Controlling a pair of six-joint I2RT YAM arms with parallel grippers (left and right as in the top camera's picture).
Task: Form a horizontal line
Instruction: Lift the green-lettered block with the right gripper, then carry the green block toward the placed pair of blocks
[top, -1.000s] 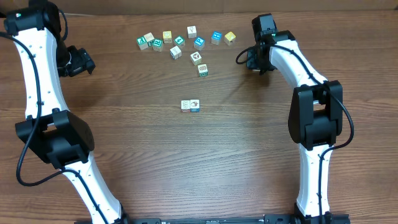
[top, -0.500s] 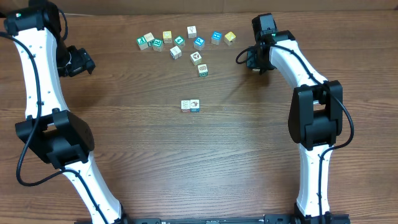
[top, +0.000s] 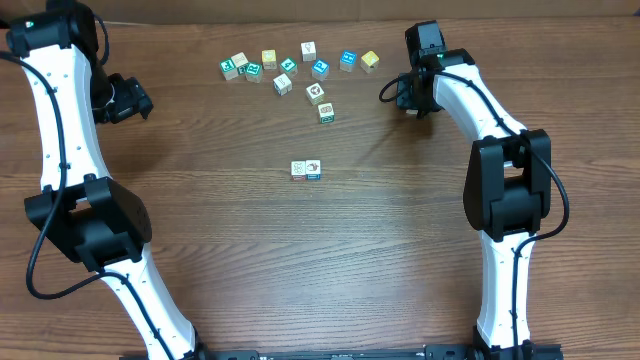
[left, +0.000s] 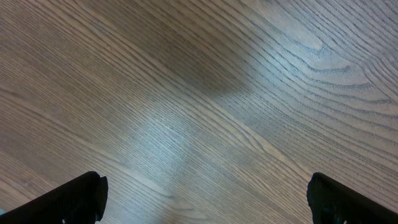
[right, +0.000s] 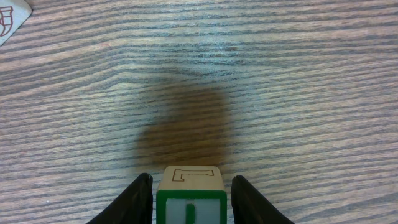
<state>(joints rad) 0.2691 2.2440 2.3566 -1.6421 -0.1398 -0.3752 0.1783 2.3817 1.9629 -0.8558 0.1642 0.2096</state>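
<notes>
The horizontal line (top: 306, 170) is a short row of two small whitish cubes, edge to edge, in the middle of the table. My right gripper (top: 398, 96) hangs at the back right, part open around a wooden cube (right: 190, 200) with a green-framed face. The cube sits between both fingers (right: 138, 198), above its own dark shadow on the wood. In the overhead view that cube is hidden by the gripper. My left gripper (top: 138, 101) is at the far left, wide open over bare wood, with nothing between its fingertips (left: 87, 193).
A loose cluster of several similar cubes (top: 287, 66) lies scattered along the back of the table, with two more cubes (top: 322, 104) trailing toward the middle. The corner of one cube (right: 9, 18) shows at the top left of the right wrist view.
</notes>
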